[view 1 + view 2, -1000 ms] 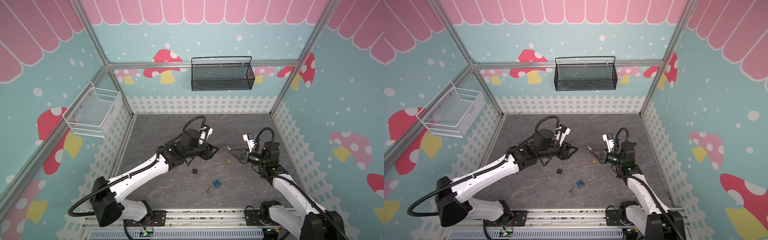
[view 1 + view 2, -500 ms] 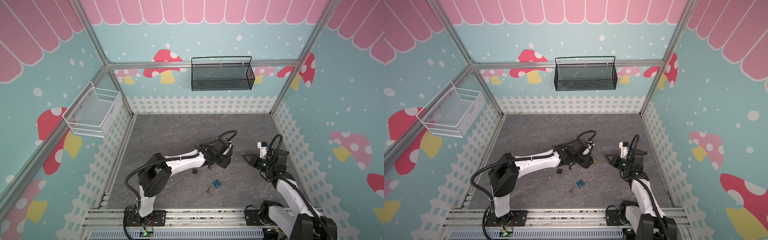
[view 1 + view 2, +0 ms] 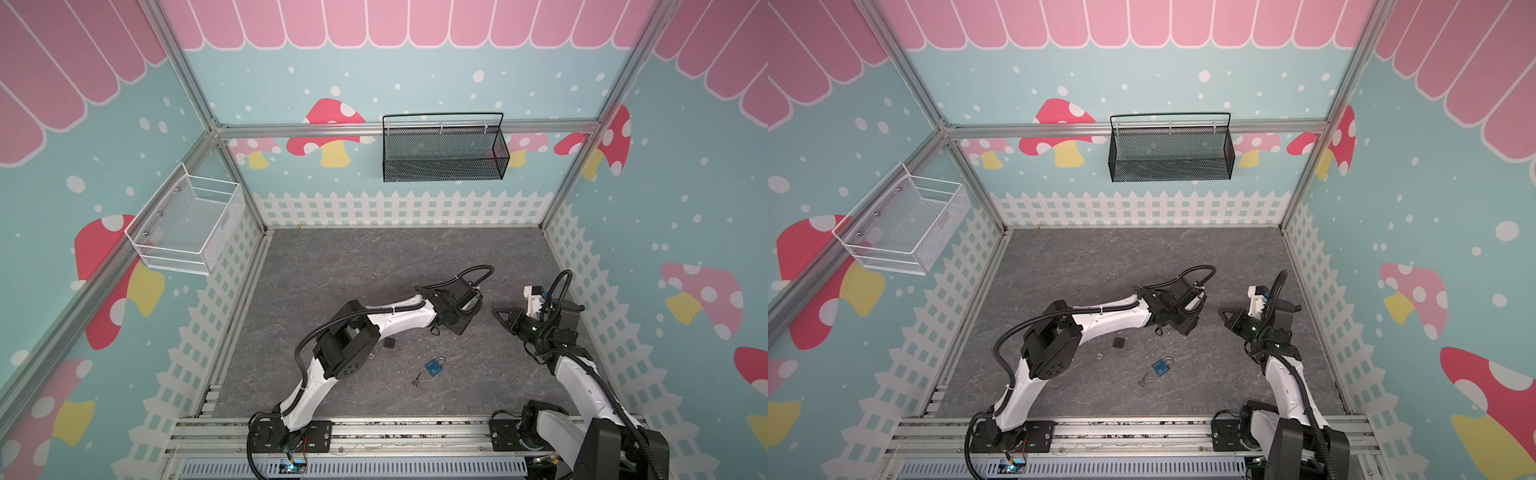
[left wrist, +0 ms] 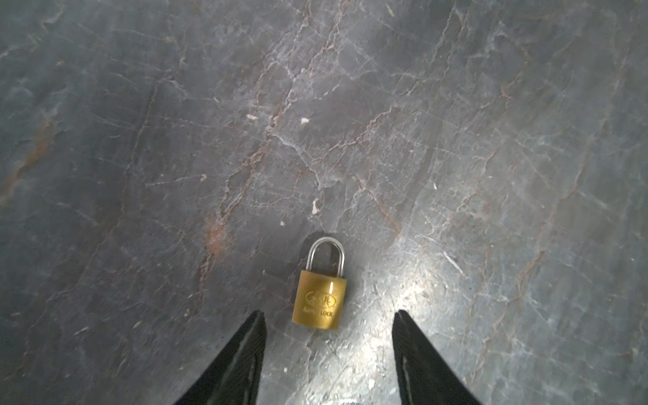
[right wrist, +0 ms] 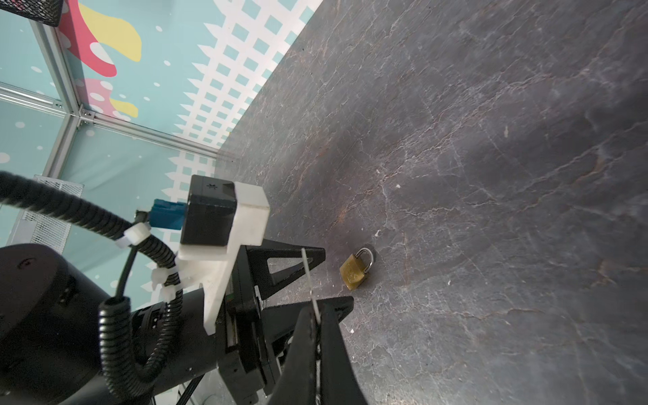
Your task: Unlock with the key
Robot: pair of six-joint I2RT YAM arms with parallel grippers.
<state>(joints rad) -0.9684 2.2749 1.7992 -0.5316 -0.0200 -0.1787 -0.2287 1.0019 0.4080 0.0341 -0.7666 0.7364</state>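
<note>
A small brass padlock [image 4: 319, 298] lies flat on the dark stone floor, its shackle pointing away from my left gripper [image 4: 329, 315]. That gripper is open and low over the floor, with the lock's body just ahead of the gap between its black fingertips and touching neither. My right gripper [image 5: 317, 310] is shut on a key whose thin silver blade [image 5: 308, 277] sticks out past the tips. The right wrist view shows the padlock [image 5: 356, 271] a short way beyond the blade. In both top views the left gripper [image 3: 457, 326] hides the padlock, and the right gripper [image 3: 498, 313] hovers to its right.
A blue padlock [image 3: 434, 366] with a loose key [image 3: 417, 379] lies nearer the front. A black padlock [image 3: 1119, 341] sits beside the left forearm. A black mesh basket [image 3: 444, 151] hangs on the back wall and a white wire basket [image 3: 187, 226] on the left wall.
My left arm has swung right and dropped low over the brass padlock, covering it from above. My right gripper has drawn back to the right, still shut on the key.
</note>
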